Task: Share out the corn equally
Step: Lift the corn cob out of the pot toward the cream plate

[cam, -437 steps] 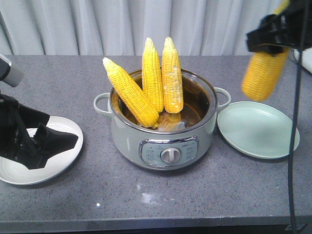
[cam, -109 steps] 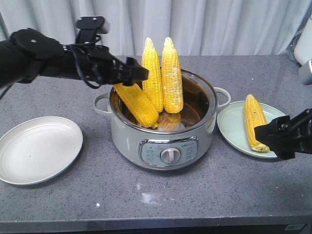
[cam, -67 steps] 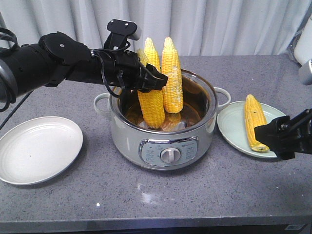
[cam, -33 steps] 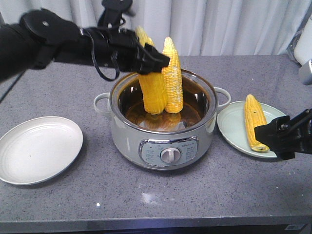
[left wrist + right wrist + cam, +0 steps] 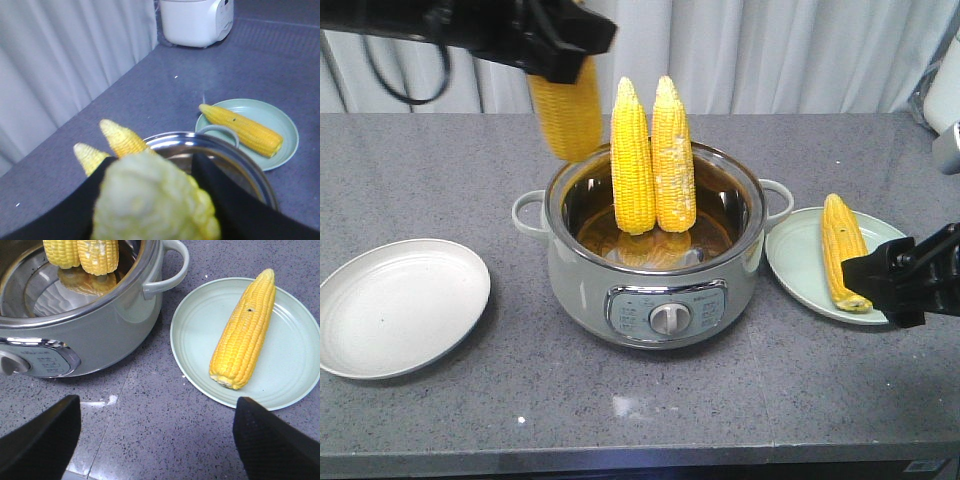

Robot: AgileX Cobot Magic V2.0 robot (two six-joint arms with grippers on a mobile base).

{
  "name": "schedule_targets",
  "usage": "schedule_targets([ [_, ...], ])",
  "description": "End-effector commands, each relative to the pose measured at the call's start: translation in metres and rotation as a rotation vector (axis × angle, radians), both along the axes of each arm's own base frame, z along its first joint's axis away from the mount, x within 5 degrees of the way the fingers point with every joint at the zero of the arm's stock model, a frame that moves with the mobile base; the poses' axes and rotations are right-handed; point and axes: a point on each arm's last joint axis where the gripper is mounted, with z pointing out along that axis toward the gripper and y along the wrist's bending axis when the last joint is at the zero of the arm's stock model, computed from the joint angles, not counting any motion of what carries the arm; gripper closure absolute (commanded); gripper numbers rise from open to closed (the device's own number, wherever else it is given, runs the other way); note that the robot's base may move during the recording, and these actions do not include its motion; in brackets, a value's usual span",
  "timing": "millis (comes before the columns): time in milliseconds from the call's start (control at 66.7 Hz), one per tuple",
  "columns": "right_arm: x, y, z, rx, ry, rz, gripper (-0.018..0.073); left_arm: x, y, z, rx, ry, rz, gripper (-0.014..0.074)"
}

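Observation:
My left gripper (image 5: 560, 45) is shut on a corn cob (image 5: 566, 115) and holds it in the air above the pot's left rim; in the left wrist view that cob (image 5: 155, 200) fills the space between the black fingers. Two corn cobs (image 5: 652, 155) stand upright in the grey electric pot (image 5: 655, 260). Another corn cob (image 5: 842, 250) lies on the pale green plate (image 5: 895, 290) at the right. My right gripper (image 5: 155, 437) hangs open over bare counter just in front of that plate. A white plate (image 5: 400, 305) with nothing on it sits at the left.
A white rice cooker (image 5: 196, 21) stands at the far edge of the grey counter. A curtain (image 5: 770, 50) hangs behind the table. The counter's front edge (image 5: 640, 455) runs close below the pot.
The left gripper has lifted its cob up out of the pot and to the left. Two cobs stay standing in the pot. The right gripper has set its cob on the green plate.

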Motion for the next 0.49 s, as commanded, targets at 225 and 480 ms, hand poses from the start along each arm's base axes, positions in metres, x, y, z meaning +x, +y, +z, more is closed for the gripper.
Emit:
schedule_targets([
  [225,0.001,0.000,0.014,0.020,-0.089,-0.007,-0.0025,-0.030,0.062,0.024,0.144,0.082,0.517,0.0351],
  [480,0.001,0.000,0.014,0.020,-0.089,-0.007,-0.0025,-0.024,0.081,0.003,0.313,0.227,0.754,0.0351],
])
